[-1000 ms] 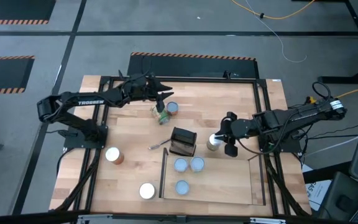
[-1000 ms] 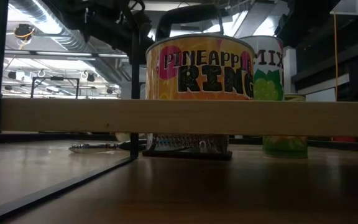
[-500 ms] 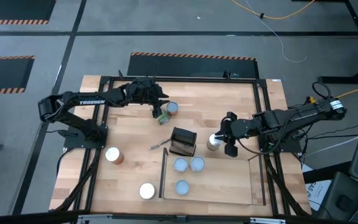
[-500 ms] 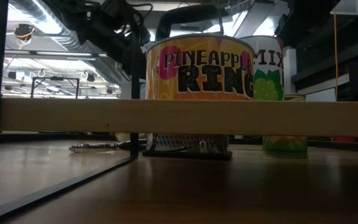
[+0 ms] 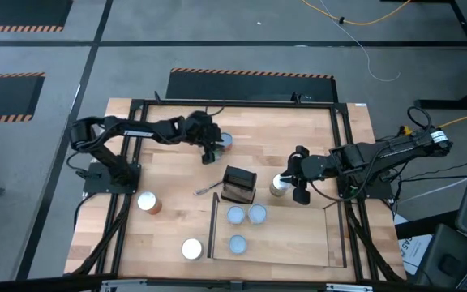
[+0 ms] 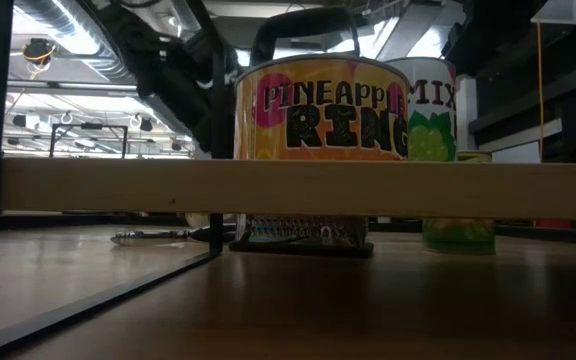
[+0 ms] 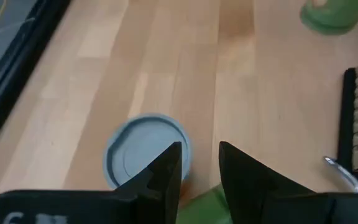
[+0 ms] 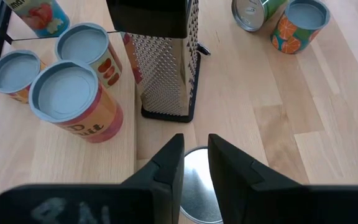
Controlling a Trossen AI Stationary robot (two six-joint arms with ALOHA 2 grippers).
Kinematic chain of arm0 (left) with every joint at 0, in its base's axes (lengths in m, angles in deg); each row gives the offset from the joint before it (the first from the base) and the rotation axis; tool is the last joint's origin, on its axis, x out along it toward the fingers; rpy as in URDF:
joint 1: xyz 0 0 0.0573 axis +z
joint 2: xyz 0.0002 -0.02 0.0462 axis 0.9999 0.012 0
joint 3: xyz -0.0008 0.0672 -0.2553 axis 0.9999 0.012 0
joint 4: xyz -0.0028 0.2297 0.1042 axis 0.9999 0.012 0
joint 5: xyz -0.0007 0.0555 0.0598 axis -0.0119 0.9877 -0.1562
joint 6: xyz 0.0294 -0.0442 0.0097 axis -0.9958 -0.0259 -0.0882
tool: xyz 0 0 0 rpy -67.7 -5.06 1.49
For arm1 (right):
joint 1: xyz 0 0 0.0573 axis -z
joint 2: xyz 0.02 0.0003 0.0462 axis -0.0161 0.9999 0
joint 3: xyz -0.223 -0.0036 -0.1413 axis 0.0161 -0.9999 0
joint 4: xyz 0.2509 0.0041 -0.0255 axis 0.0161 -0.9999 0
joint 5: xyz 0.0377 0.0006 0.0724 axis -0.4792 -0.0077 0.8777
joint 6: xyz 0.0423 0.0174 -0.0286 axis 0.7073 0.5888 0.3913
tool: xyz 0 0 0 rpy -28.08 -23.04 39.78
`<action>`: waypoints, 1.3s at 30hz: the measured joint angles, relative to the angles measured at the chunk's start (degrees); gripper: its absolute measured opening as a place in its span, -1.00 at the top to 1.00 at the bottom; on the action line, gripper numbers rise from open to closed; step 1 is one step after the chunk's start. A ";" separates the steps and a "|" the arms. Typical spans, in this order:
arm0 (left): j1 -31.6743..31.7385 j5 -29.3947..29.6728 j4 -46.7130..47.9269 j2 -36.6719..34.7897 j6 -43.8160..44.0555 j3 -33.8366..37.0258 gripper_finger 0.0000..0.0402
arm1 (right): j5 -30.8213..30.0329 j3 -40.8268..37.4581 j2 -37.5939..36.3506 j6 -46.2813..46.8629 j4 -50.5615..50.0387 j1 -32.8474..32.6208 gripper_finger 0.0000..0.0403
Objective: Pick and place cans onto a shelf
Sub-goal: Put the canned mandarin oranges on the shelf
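A green can [image 5: 208,156] lies on its side at the far middle of the table, next to an upright blue-topped can [image 5: 226,140]. My left gripper [image 5: 211,148] slants down right over the lying can [image 7: 199,202]. Its fingers stand a narrow gap apart [image 7: 199,155], tips beside the blue top [image 7: 143,158]. My right gripper [image 5: 289,183] hovers at a silver-topped can [image 8: 199,194], fingers also narrowly apart [image 8: 196,146]. On the shelf [image 5: 331,243] stand three blue-topped cans [image 5: 235,215]. My left gripper is close over the lying green can, whose side shows through the gap between the fingers [image 7: 166,168]. I cannot tell whether it touches it. My right gripper is just above the silver top [image 8: 197,186]. The fingers [image 8: 169,162] hide the meeting place, so touch cannot be told.
A black-handled metal grater [image 5: 239,184] stands between the two arms, with a small utensil [image 5: 205,191] on its left. Two white-topped cans [image 5: 146,203] [image 5: 191,248] stand on the table left of the shelf. A black frame [image 5: 132,162] edges the tabletop.
My left gripper has come down and tipped further downward, moving toward the table's near edge until it is right over the lying green can. The cans have kept their places.
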 joint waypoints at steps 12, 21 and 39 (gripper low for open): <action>0.00 0.53 -1.38 2.88 -2.49 0.00 0.51 | -0.01 0.00 0.02 -0.04 0.07 0.00 0.62; 0.00 0.55 -1.71 2.88 -2.49 0.00 0.51 | -0.02 0.00 0.02 -0.07 0.11 0.00 0.62; -0.36 0.57 -4.46 5.65 -2.38 0.04 0.51 | -0.02 0.00 0.02 -0.07 0.11 -0.02 0.62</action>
